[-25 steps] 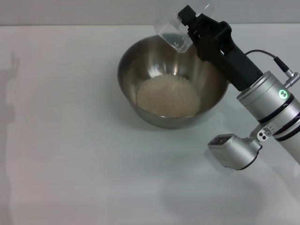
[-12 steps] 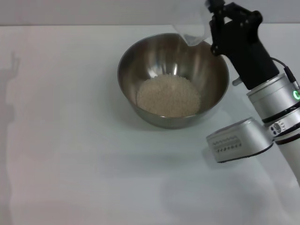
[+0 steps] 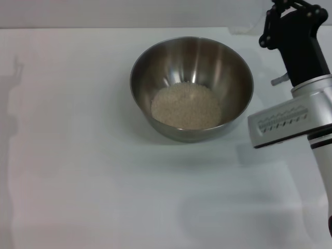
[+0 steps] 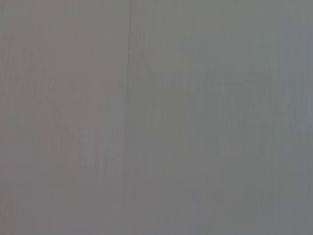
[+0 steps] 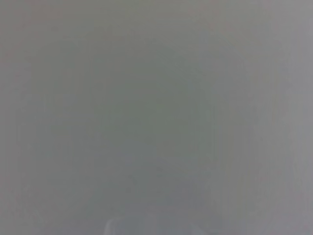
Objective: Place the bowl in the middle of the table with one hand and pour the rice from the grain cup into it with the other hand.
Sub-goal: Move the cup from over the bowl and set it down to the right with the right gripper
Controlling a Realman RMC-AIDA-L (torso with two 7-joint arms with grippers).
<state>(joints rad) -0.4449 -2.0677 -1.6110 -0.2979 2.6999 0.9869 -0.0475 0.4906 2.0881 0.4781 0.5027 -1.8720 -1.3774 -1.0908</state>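
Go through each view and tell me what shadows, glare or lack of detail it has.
Head view: the steel bowl shows soft bright streaks on its inner wall above the rice and casts a faint shadow on the white table; the right arm's pincer sits at the top right corner. Left wrist view: featureless grey with one thin dark line. Right wrist view: plain grey haze.

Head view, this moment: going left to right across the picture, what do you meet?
Bare table → bowl holding the rice → right arm's black tool at the far right edge, up by the table's back edge. The left arm is out of view.
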